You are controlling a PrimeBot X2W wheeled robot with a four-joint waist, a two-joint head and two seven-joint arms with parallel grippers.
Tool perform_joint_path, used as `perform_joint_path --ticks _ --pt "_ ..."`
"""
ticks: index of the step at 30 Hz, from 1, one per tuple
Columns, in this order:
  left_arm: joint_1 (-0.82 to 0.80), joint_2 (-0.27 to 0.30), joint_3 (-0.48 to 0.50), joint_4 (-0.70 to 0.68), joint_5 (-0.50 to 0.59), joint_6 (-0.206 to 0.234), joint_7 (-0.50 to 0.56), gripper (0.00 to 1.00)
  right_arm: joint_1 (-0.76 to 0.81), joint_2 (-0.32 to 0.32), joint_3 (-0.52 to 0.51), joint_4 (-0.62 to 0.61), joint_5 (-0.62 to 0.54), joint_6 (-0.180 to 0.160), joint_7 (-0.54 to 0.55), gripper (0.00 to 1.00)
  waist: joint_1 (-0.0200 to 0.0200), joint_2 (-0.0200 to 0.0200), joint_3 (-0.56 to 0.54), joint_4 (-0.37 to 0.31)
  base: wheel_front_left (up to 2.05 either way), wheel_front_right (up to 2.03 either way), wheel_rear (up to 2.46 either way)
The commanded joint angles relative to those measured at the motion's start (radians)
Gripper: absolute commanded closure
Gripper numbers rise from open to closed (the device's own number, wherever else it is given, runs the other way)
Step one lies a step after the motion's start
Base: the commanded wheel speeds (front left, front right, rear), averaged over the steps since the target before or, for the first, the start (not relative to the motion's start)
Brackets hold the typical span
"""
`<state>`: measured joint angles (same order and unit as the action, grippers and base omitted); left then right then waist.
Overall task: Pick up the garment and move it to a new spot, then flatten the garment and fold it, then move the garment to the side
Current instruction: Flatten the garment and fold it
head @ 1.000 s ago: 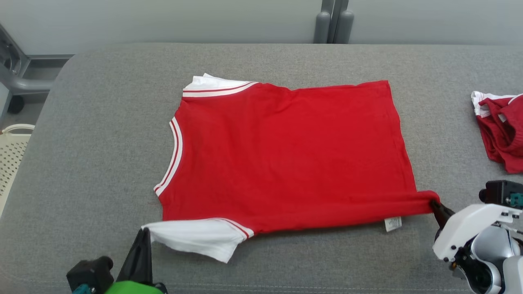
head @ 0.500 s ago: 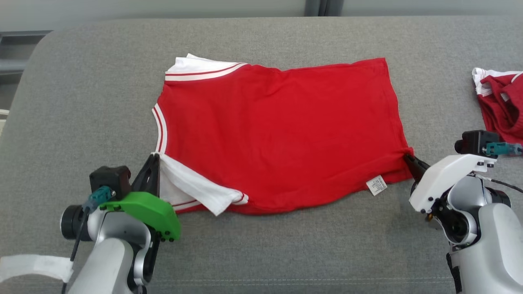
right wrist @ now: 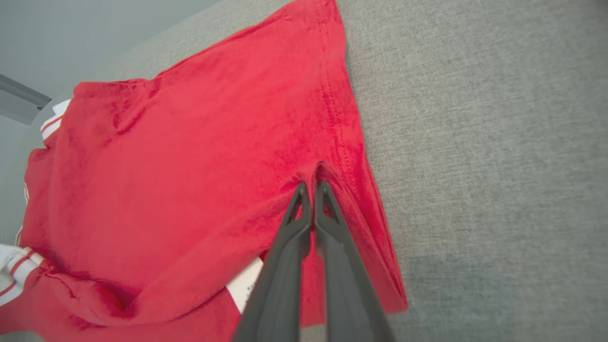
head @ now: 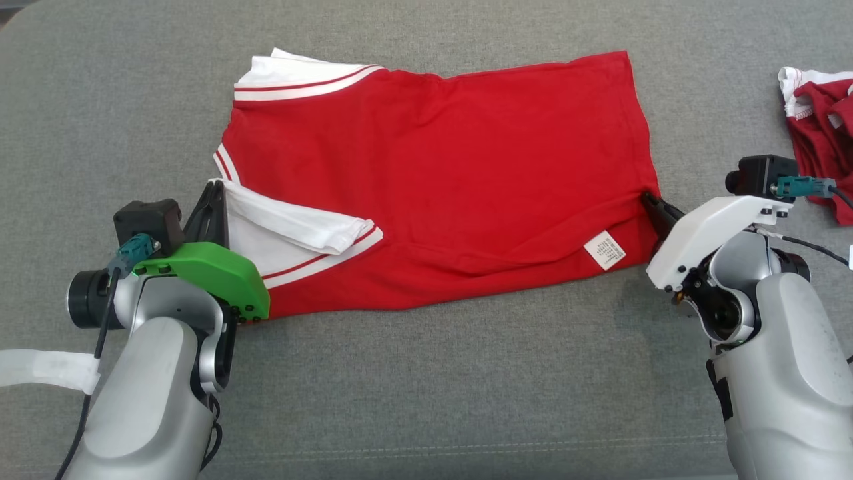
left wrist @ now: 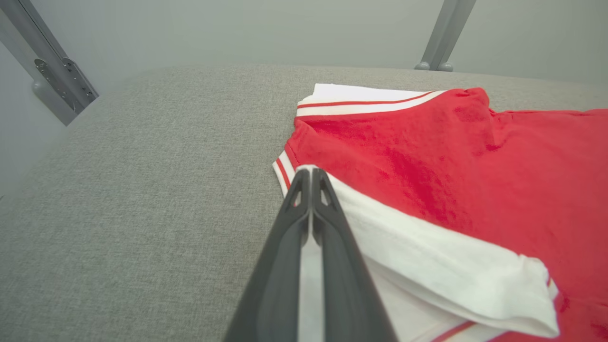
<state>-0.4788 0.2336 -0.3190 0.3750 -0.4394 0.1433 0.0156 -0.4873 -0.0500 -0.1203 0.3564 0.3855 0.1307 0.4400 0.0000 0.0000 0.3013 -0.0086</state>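
Nearest to me, two grey forearms (head: 140,400) reach in over the grey fabric-covered counter (head: 426,387). The left hand (head: 216,188), just ahead of its green cover, has both dark fingers pressed together on the edge of a white sleeve (head: 286,227). The left wrist view shows no gap at the tips, with white cloth caught between them. From that pinch the sleeve lies doubled over to the hand's right, resting on the red cloth.

The right hand (head: 646,196), ahead of its white cover, is likewise closed, nipping the red hem at the garment's near right corner. The cloth puckers into a small fold where the tips bite. Just to the left of this hand a white label (head: 605,250) faces up on the turned-over near edge.

The garment (head: 453,167), a red shirt with white trim, lies on the counter between the two hands and stretches away beyond their fingertips, mostly flat with soft creases. Past the left hand's tips runs the red-and-white striped neckline (head: 224,164). Further on, the far sleeve (head: 293,70) pokes out white from under the red.

Off to the right of the right hand, well apart from the shirt, a second red-and-white piece of clothing (head: 823,113) sits bunched up. Beyond the counter's far edge, the left wrist view shows grey metal posts (left wrist: 444,33) against a pale wall.
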Motion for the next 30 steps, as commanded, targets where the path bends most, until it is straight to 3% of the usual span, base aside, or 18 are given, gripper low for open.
perform_joint_path --ticks 1,18,19,20,21,30 --pt "-0.023 0.001 0.007 0.015 -0.004 0.007 -0.010 1.00 -0.022 -0.002 0.006 0.015 0.013 0.000 -0.018 1.00 0.0000 0.0000 0.010 -0.003 0.00 0.00 0.00" --pt "-0.051 -0.013 0.035 0.105 -0.019 0.054 -0.073 1.00 -0.082 -0.002 -0.009 0.118 0.011 0.000 -0.103 1.00 0.0000 0.0000 0.005 0.009 0.00 0.00 0.00" --pt "-0.053 -0.013 0.034 0.109 -0.015 0.054 -0.077 1.00 -0.086 -0.002 -0.009 0.121 0.020 0.000 -0.109 0.92 0.0000 0.0000 0.004 0.009 0.00 0.00 0.00" --pt "-0.053 -0.015 0.033 0.116 -0.017 0.052 -0.081 0.63 -0.088 -0.002 -0.007 0.126 0.025 0.000 -0.114 0.00 0.0000 0.0000 0.003 0.009 0.00 0.00 0.00" --pt "-0.055 -0.018 0.033 0.122 -0.020 0.051 -0.085 0.00 -0.088 -0.002 -0.007 0.134 0.029 0.000 -0.118 0.00 0.0000 0.0000 0.002 0.009 0.00 0.00 0.00" --pt "-0.009 -0.038 0.028 0.147 -0.030 0.062 -0.127 0.00 -0.091 -0.002 0.001 0.138 0.075 0.000 -0.188 0.00 0.0000 0.0000 -0.032 0.013 0.00 0.00 0.00"
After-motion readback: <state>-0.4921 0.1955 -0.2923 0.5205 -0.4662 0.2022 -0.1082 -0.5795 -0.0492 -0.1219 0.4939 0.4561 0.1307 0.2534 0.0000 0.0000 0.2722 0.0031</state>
